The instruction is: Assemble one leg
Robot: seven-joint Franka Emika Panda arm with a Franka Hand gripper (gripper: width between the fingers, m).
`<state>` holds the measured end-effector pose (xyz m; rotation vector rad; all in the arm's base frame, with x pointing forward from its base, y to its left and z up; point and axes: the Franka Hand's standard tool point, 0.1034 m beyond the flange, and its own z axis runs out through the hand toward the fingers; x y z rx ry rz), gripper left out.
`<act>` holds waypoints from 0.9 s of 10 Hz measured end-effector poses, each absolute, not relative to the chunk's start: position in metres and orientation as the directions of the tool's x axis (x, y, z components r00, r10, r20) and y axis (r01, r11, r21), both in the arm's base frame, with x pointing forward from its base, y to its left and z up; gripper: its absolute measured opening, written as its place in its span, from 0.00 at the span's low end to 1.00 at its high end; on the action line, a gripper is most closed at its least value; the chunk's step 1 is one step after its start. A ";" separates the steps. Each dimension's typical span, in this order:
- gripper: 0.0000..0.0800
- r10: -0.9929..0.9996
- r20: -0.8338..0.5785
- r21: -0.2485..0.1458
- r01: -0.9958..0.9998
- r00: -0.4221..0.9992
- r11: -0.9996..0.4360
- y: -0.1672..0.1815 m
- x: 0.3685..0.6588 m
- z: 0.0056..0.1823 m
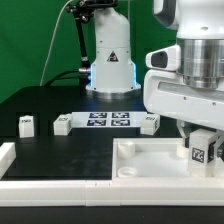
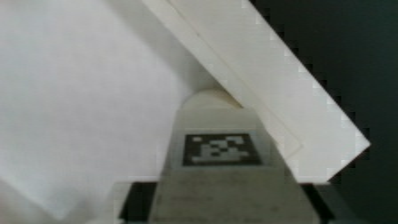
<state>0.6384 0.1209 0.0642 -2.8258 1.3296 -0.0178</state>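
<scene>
At lower right, a leg [image 1: 199,152] is being held clamped by the gripper [image 1: 198,140] over the panel [image 1: 150,160], seemingly for socket insertion.

The premises are a robotics laboratory. A white Franka arm [image 1: 108,55] is mounted at the rear of a black counter [image 1: 60,150], with cabling running down behind it against a green backdrop [image 1: 30,40]. Black-and-white fiducial tags mark the marker board [image 1: 105,121] and the small white parts set out in a row, and a raised white border [image 1: 20,165] bounds the working area.
</scene>
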 end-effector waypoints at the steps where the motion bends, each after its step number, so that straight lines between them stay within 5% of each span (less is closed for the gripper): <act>1: 0.36 -0.822 0.001 -0.022 -0.821 0.570 -0.570 0.121 0.638 0.064; 4: 0.45 -0.833 0.001 -0.022 -0.833 0.553 -0.553 0.121 0.638 0.064; 5: 0.68 -0.818 0.002 -0.023 -0.818 0.575 -0.575 0.122 0.639 0.064; 6: 0.77 -0.811 0.003 -0.024 -0.810 0.586 -0.585 0.122 0.639 0.064; 9: 0.81 -0.605 0.011 -0.023 -0.605 0.796 -0.796 0.124 0.639 0.064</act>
